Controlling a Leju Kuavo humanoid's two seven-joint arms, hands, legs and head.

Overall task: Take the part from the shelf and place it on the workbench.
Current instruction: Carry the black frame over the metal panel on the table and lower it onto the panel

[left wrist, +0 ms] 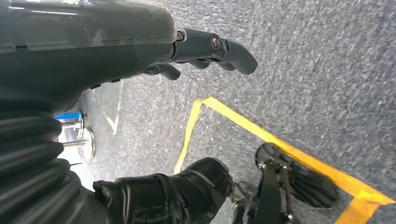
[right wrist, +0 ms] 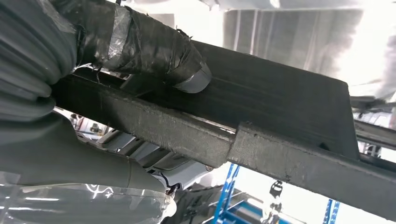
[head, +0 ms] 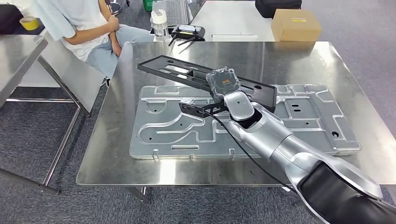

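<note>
where grey carpet spreads, steel workbench (head: 299, 56), cardboard box (head: 295, 24)

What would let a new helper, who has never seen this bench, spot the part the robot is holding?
Look at the shiny steel workbench in the middle, with a large silver stamped panel lying flat on it. Slanting above that panel is a long black flat bar with cut-out slots, gripped near its middle by the right robot hand. It is the only black, long, narrow piece there; the panel beneath is silver and broad.
</note>
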